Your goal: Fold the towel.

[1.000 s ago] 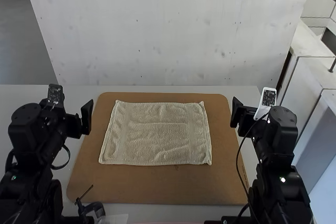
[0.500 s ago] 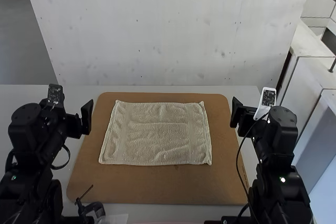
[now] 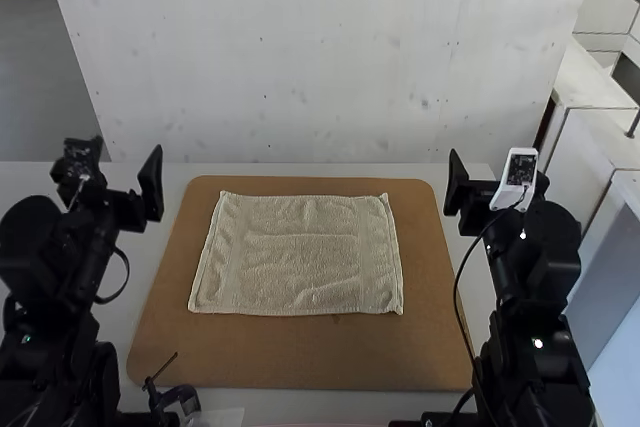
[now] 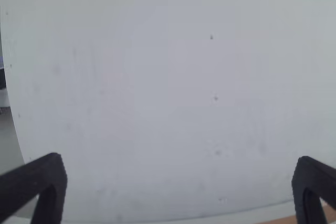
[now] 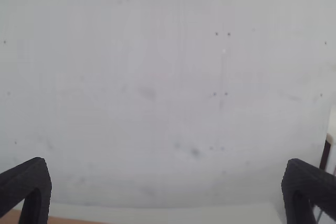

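Observation:
The beige towel (image 3: 300, 257) lies spread flat and unfolded on the brown board (image 3: 300, 352), with shallow wrinkles across it. In the high view my left gripper (image 3: 110, 185) is raised beyond the board's left side, apart from the towel. My right gripper (image 3: 498, 185) is held up past the board's right side, also not touching cloth. Black fingers stand wide apart on the left gripper (image 4: 179, 187) in the left wrist view. The right gripper (image 5: 167, 188) is likewise spread in the right wrist view, nothing between its fingers.
A pale table (image 3: 330, 170) surrounds the board, and a light panel (image 3: 320, 57) stands upright behind it. Near the front left edge sits a small black clamp-like item (image 3: 175, 397). A cable (image 3: 455, 297) hangs along the right arm.
Both arms have shifted slightly outward and their grippers have tipped upward, the left one more to the left. The towel has not moved.

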You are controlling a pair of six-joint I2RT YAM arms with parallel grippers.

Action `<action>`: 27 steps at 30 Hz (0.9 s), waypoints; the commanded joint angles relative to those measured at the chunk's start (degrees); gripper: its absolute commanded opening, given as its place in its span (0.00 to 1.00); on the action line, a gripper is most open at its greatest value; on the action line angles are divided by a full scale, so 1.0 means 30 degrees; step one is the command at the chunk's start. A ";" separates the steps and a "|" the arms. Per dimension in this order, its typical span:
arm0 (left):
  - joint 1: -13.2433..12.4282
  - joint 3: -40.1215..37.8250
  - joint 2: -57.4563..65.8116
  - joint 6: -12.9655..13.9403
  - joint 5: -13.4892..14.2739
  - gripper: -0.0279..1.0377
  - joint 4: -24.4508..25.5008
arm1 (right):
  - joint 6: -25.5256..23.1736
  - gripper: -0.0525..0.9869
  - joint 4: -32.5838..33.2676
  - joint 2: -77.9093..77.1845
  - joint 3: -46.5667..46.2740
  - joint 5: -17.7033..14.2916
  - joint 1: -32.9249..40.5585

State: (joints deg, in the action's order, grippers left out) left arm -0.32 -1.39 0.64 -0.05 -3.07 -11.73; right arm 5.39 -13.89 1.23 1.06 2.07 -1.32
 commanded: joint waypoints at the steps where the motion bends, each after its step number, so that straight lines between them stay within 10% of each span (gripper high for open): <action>1: 0.0076 -0.0504 0.0869 0.0692 0.0408 0.91 -0.1013 | 0.0870 0.98 -0.0233 0.2401 0.1727 0.0132 0.0236; 15: 0.0399 -0.8619 1.8769 -0.0685 -0.0998 0.92 0.0364 | -0.1532 0.97 0.0939 1.7401 0.9227 0.1392 0.0558; 27: 0.0867 -1.2516 2.6650 0.1161 -0.0705 0.93 0.1829 | -0.1532 0.97 0.3956 2.7215 1.4354 0.1802 0.0529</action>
State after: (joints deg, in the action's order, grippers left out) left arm 2.37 -35.29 76.73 0.62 -4.51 -6.70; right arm 1.50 -3.05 78.63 40.62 6.17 -0.10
